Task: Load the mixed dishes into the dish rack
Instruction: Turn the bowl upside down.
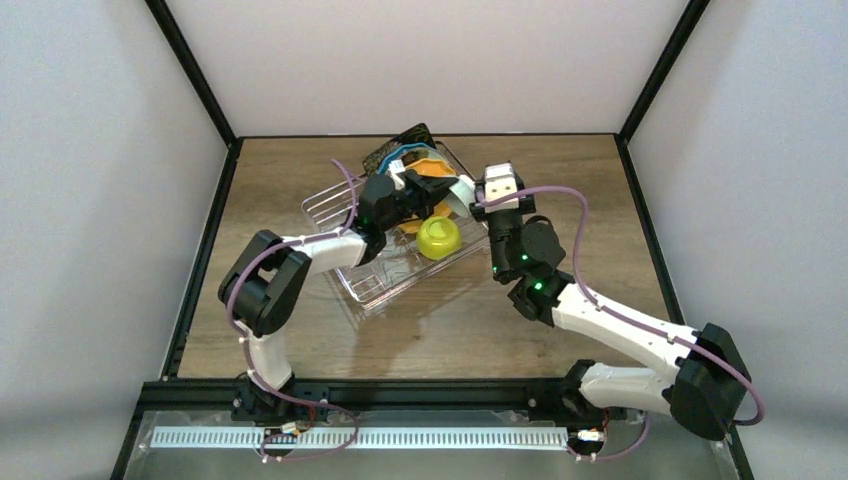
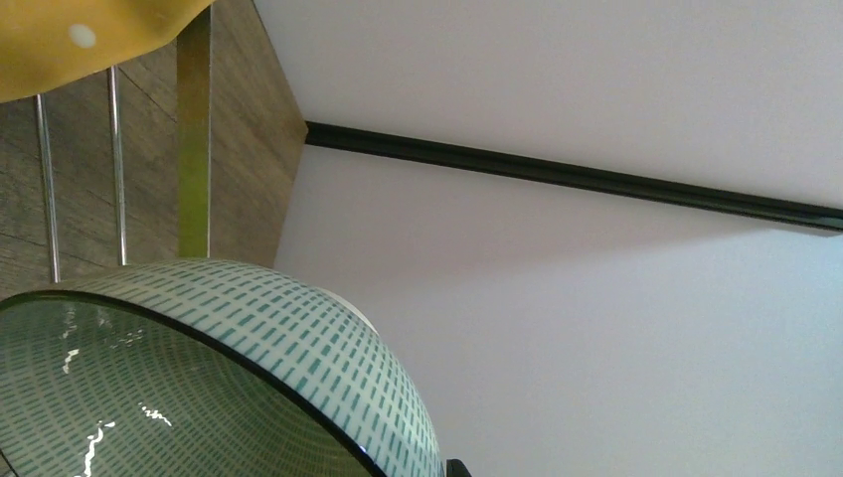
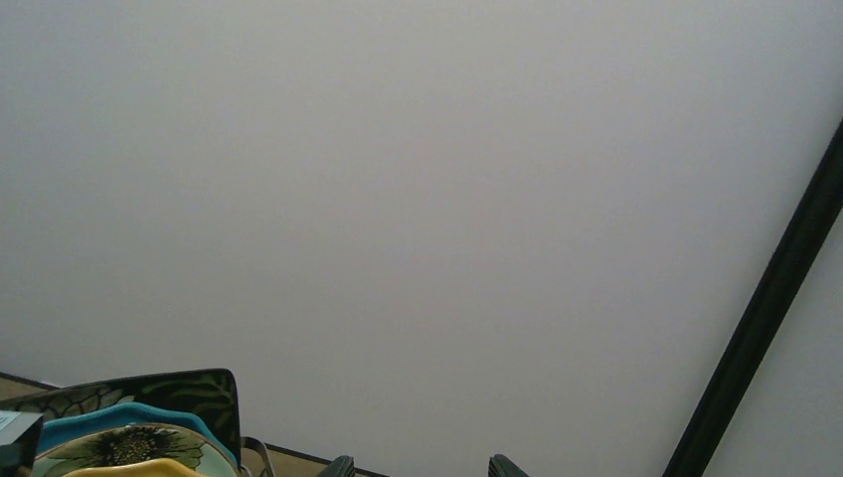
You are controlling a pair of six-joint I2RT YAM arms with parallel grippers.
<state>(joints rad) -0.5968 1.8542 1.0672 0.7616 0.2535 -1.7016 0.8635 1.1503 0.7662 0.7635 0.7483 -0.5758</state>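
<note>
Black, and pinched tight on the rim of the small pale bowl [image 1: 438, 238]: thus the left gripper [image 1: 415, 208], reaching in over the dish rack [image 1: 372, 298] from the near left. Bowl at the rack's right side, about midway along; from the left wrist, seen very close, pale outside covered in small teal dashes. Beyond it, upright among the wire prongs [image 2: 117, 169] at the rack's far end and packed face to face: black square floral plate [image 3: 149, 390] farthest back, then teal plate [image 3: 119, 415], round mint flower plate [image 3: 127, 444] and orange white-dotted plate [image 2: 70, 45]. Spread well apart on the right gripper [image 3: 418, 469], with only two dark fingertips [image 3: 500, 465] showing at the bottom edge of its wrist view, aimed up at the grey back wall [image 3: 398, 199]. Poised just beside the rack's far right corner, near the plates. Under it all, a wooden table [image 1: 520, 335].
</note>
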